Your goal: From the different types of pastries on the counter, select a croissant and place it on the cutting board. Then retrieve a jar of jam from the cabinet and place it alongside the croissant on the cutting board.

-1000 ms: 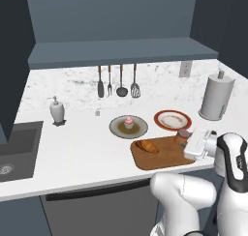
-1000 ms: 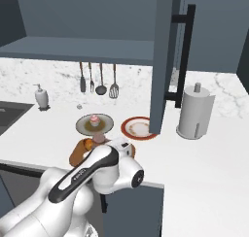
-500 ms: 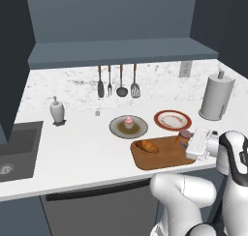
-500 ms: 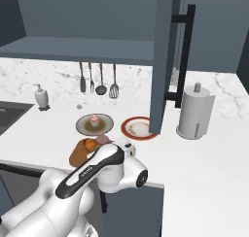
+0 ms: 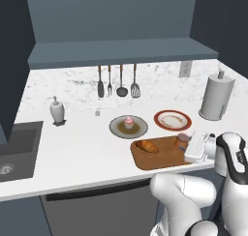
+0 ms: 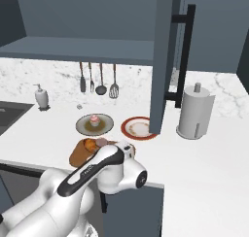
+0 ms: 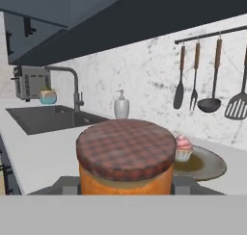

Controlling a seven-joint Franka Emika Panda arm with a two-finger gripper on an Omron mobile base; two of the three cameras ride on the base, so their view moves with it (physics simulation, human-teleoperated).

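The jar of jam (image 7: 126, 157), orange-brown with a reddish checked lid, stands close between my fingers (image 7: 65, 185), and my gripper (image 7: 126, 187) is shut on it. Seen from the left base, the jar of jam (image 5: 182, 140) is at the right end of the wooden cutting board (image 5: 162, 157), held by my gripper (image 5: 190, 148). The croissant (image 5: 147, 146) lies on the board's left part. Seen from the right base, the croissant (image 6: 89, 144) and the jar of jam (image 6: 101, 142) sit side by side on the cutting board (image 6: 77, 157). Behind the board, the pink cupcake (image 5: 128, 122) sits on a dark plate (image 5: 116, 129).
A red-rimmed plate (image 5: 172, 119) and a paper-towel roll (image 5: 215, 97) stand to the right behind the board. A soap dispenser (image 5: 57, 110) and the dark sink (image 5: 14, 150) are at the left. Utensils (image 5: 116, 82) hang on the wall. The open cabinet door (image 6: 168, 61) hangs over the counter.
The jar and my hand have sunk a little toward the right end of the board. The croissant and cupcake have not moved.
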